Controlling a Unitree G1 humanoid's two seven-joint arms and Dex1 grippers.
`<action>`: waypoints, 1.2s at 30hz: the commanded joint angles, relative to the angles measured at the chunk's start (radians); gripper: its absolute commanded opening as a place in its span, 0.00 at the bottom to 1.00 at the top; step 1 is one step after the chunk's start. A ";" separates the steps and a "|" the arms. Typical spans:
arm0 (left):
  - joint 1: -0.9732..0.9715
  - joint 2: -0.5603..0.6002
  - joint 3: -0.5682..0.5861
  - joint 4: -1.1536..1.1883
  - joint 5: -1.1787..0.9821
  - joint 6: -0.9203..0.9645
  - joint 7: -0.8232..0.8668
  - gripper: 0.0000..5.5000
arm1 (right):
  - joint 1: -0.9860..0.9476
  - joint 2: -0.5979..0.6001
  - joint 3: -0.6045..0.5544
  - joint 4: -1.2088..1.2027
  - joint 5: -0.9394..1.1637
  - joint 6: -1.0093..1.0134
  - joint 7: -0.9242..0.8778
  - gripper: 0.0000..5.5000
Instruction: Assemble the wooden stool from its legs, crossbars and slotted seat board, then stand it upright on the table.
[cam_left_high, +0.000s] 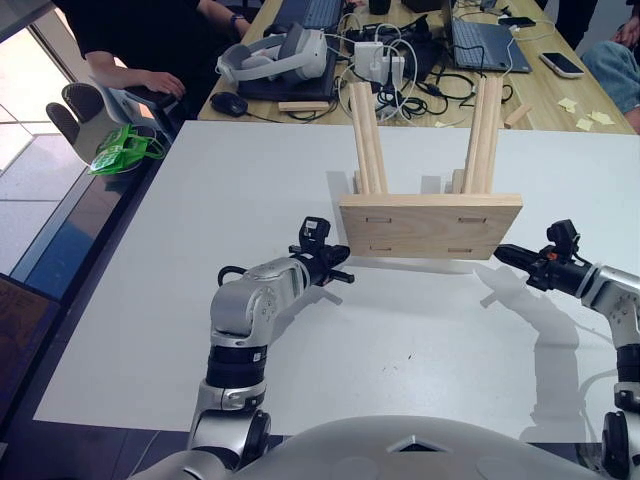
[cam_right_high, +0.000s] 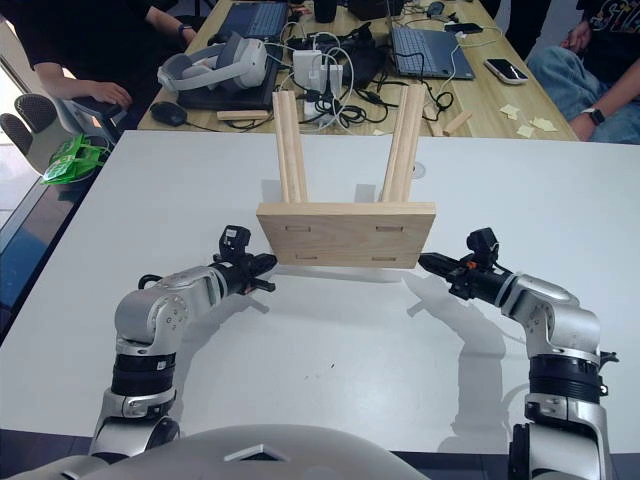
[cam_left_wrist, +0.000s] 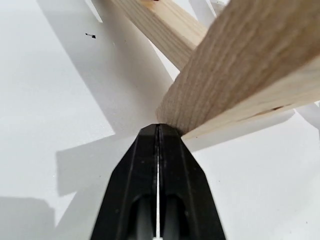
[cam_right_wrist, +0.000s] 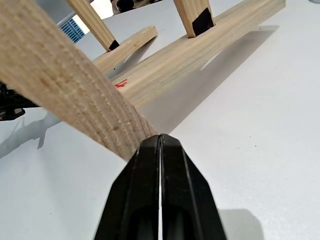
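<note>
**Stool on its side, flanked by two closed grippers**

The wooden stool (cam_left_high: 430, 205) is seen held on its side just above the white table (cam_left_high: 200, 300). Its slotted seat board (cam_right_high: 346, 235) is stood on edge and turned towards the robot. The legs (cam_left_high: 365, 140) are pointed away towards the cluttered desk (cam_left_high: 540, 90) behind. Two pairs of legs are shown rising past the board's top edge; their joints with it are hidden behind the board, and the crossbars cannot be clearly picked out from the head views. The left gripper (cam_left_high: 346, 274) is held at the board's lower left corner, its fingers pressed together with nothing between them and its tip set against the wood. The right gripper (cam_left_high: 499, 251) is likewise closed tight on nothing, its tip at the lower right corner. The board's lower edge is held just clear of the table
</note>
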 joint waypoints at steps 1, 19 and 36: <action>-0.042 -0.067 -0.028 -0.051 -0.123 0.002 -0.088 0.01 | -0.012 0.041 0.020 -0.089 0.085 0.042 0.024 0.00; -0.066 -0.067 0.029 -0.091 -0.233 -0.003 -0.128 0.01 | -0.016 0.062 -0.018 -0.147 0.144 0.101 0.006 0.00; -0.090 -0.097 0.125 -0.128 -0.409 -0.014 -0.131 0.01 | -0.066 0.076 -0.061 -0.255 0.253 0.216 -0.027 0.00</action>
